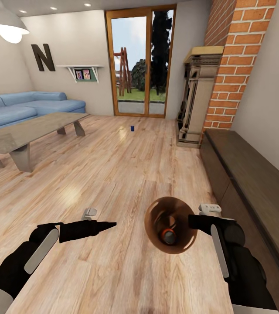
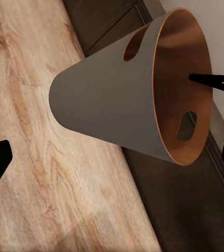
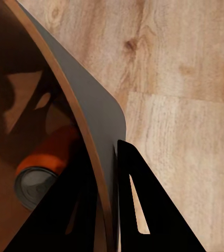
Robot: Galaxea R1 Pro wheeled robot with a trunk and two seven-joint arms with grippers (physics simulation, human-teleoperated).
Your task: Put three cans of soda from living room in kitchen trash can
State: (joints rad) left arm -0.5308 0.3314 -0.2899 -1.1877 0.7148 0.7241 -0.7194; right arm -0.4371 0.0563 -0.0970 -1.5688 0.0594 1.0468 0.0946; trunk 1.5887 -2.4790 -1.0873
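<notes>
**Bin carried by its rim, one can aboard, blue can waiting far off**

Nearest in, the right gripper (image 1: 199, 221) is seen clamped on the rim of the trash can (image 1: 153, 231): in the right wrist view one finger (image 3: 143, 210) lies outside the wall (image 3: 98, 113) and the other inside it, pinched tight. The bin is held off the floor, its mouth turned up toward the head camera. Inside, an orange soda can (image 3: 51, 152) is lying against the lower wall, silver end showing; in the head view it sits low in the bin (image 1: 168, 235).

The risk is judged to lie right here. A thin rim grip gives little hold against twisting, so any sharp turn of the base could swing the bin round the fingers, and it could slip free. If the mouth were tipped further, the loose can might be rolled straight out.

Across from it, the left gripper (image 1: 109, 225) is carried empty, its fingers spread wide open, well clear of the bin.

Further out, the wood floor (image 1: 113, 174) is open, with the coffee table (image 1: 30, 131) at the left and the dark bench (image 1: 253, 174) along the right. A clipped corner could jolt the bin.

Farthest, the blue soda can (image 1: 132, 128) is standing upright on the floor before the glass doors (image 1: 141, 61). A clumsy reach there could knock it rolling.
</notes>
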